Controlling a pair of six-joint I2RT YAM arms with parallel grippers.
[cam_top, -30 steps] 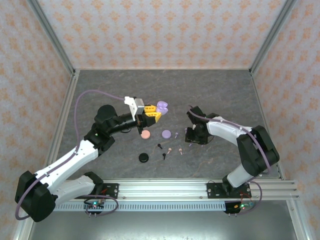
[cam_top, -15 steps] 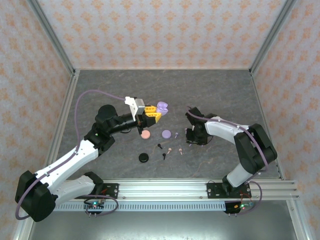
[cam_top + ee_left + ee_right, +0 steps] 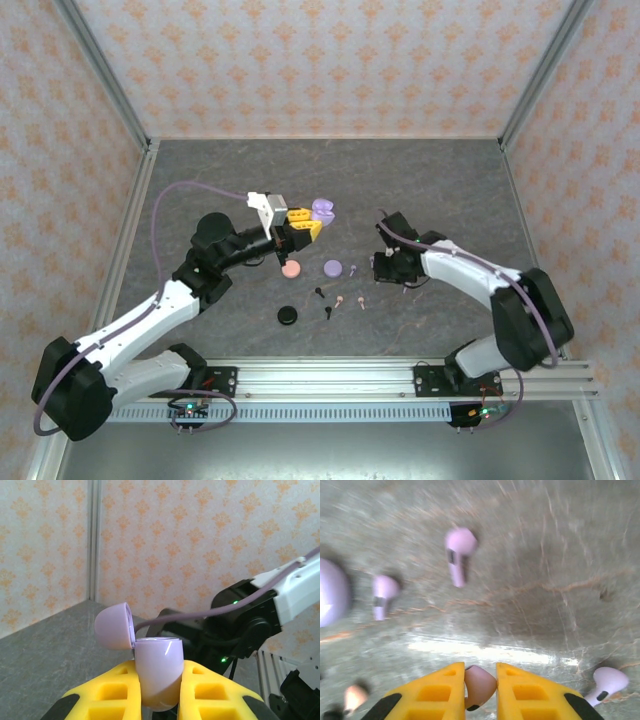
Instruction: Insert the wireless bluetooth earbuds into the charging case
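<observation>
Grey stone-patterned counter [image 3: 430,180]; all places are given from the closed lilac case [image 3: 333,268] lying on it.

- **Hands.** The left hand [image 3: 305,229], raised beyond and left of that case, is clamped on the open lilac case [image 3: 157,667], whose lid is hinged back and whose cavity faces up. The right hand [image 3: 480,682], low and to the right of it, is pinched tight on one pale earbud [image 3: 479,686], whose rounded part shows between the fingers.
- **Other cases.** The pink case [image 3: 291,269] lies just left; the black case [image 3: 288,315] lies nearer the arm bases.
- **Remaining earbuds.** The loose earbuds [image 3: 459,550] lie scattered to the right and nearer, apart from one another.
- **Handling (judged).** An earbud is light, rigid and smooth, so it is apt to twist or slip. It is best gripped across the head with the stem left free. The raised lid may crowd the approach.
</observation>
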